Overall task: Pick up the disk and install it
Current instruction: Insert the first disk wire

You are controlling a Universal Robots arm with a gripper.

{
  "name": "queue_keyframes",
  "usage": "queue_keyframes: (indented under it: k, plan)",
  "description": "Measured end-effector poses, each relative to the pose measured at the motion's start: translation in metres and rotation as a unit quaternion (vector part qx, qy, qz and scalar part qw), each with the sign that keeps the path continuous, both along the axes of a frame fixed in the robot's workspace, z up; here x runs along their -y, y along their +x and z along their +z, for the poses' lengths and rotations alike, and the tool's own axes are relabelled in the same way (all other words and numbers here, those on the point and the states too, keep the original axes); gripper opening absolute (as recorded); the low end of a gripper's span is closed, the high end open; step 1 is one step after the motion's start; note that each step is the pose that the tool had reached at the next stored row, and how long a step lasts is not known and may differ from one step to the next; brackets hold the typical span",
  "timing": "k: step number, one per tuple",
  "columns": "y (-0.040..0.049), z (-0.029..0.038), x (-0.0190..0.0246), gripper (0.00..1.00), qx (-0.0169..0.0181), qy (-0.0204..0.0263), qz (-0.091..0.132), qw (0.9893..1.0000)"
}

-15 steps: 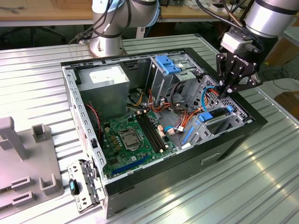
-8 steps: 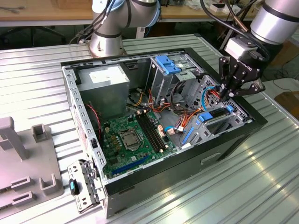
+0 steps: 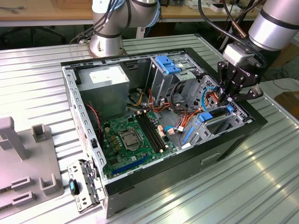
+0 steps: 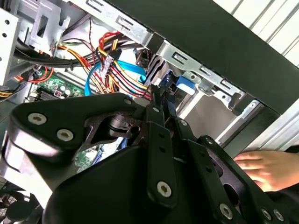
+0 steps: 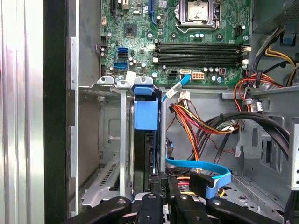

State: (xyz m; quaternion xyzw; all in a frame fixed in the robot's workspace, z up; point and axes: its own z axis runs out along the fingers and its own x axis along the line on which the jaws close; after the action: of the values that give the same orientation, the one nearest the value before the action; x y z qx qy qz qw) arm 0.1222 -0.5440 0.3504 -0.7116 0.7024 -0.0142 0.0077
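Note:
The disk [image 5: 145,116] stands on edge in a slot of the drive bay [image 5: 110,140] at the front of the open computer case [image 3: 154,172]. It has a dark body under a bright blue carrier. In the second wrist view the carrier's blue tab marks the disk [image 4: 184,85] under the case rim. My gripper [image 3: 228,103] hangs over that bay at the exterior view's right. In both wrist views the gripper [image 5: 163,184] [image 4: 156,95] has its fingers drawn together, tips against the disk's near end. I cannot tell whether they clamp any part of it.
Orange, yellow and red cables [image 5: 196,123] and a blue flat cable [image 5: 205,170] crowd the space beside the bay. The motherboard [image 3: 131,140], power supply box [image 3: 105,84] and blue-topped drive cage [image 3: 167,63] fill the case. A person's hand [image 4: 261,168] rests outside it. A grey fixture [image 3: 23,158] stands nearby.

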Motion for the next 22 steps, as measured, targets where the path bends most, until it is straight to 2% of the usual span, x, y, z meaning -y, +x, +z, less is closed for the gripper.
queue_keyframes:
  k: [4,6,10,14,22]
  plan:
    - [-0.0051,0.0000,0.0028,0.17,0.0002,0.0000,0.004,1.0000]
    - [-0.0053,-0.0001,0.0049,0.17,0.0003,0.0001,0.014,0.9999]
    - [-0.0054,-0.0002,0.0051,0.17,0.0004,-0.0015,0.015,0.9999]
    - [-0.0054,-0.0001,0.0051,0.17,0.0007,-0.0064,0.014,0.9999]
    - [-0.0054,-0.0006,0.0069,0.17,0.0007,-0.0065,0.014,0.9999]
